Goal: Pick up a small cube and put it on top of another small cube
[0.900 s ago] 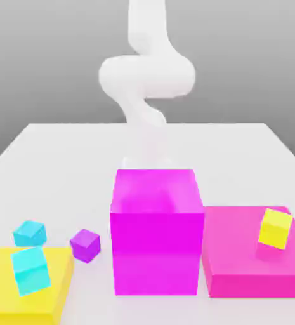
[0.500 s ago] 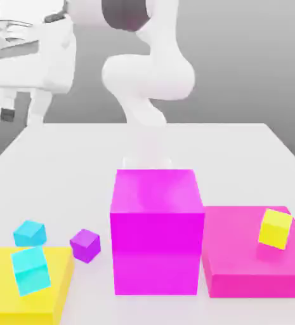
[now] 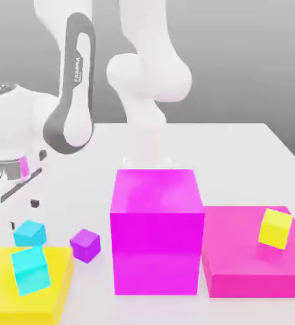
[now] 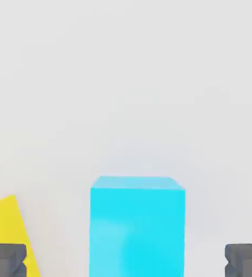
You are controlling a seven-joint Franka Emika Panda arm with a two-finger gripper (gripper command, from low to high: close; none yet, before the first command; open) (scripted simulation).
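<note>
My claw hangs at the left edge of the exterior view, spread wide and holding nothing, just above the small cyan cube that sits on the table at lower left. In the hand view that cube lies between my two fingertips, with free space on either side. To do this step well, I judge I should sink straight down until the pads bracket the cube's flat sides, then close squarely, so it does not twist or skid away. The second cyan cube rests flat, turned a little, on the yellow slab just below; that is my likely target, and its level top can take a cube. The table is smooth, white and level. The purple cube sits near, to the right, so I should keep my fingers clear of it.
</note>
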